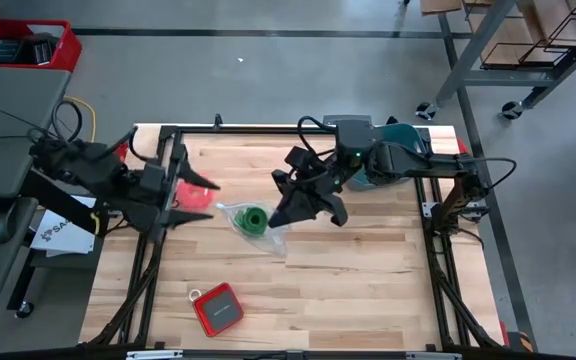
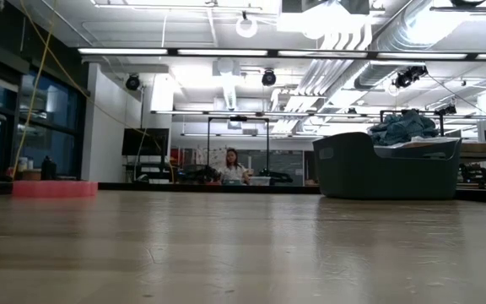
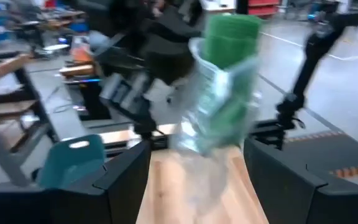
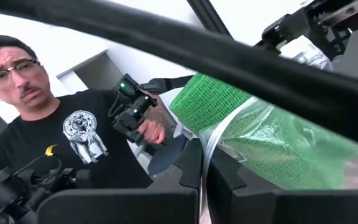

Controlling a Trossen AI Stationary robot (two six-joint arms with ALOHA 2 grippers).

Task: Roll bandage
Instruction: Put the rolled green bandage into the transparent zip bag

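From overhead I see one bandage [image 1: 254, 218], a bright green stubby roll wrapped in a clear plastic bag [image 1: 268, 236], hanging above the middle of the wooden table [image 1: 368, 280] between my two arms. My right gripper [image 1: 286, 213] comes in from the right and is clenched on the bag's plastic just beside the roll; in its own wrist view the fingers [image 4: 135, 208] sit pressed together with the plastic pinched between them and the green roll [image 4: 210, 99] right above. My left gripper [image 1: 206, 200] sits just left of the bag with its fingers spread and released, holding nothing; in its wrist view the two fingers [image 3: 120, 180] stand well apart with the bagged roll [image 3: 229, 37] ahead of them, apart from both. Around them I count one flat red case [image 1: 217, 307] on the near-left part of the table, well apart from the bandage, one dark teal tub [image 2: 386, 165] at the far right with crumpled cloth in it, partly hidden from above by my right arm, and one low pink-red object [image 2: 54, 188] at the far left edge. One sheet of printed paper [image 1: 56, 232] lies off the table's left side. One person in a black printed T-shirt [image 4: 73, 143] stands beyond the table, holding a dark device, and another person [image 2: 231, 165] sits far back in the room.
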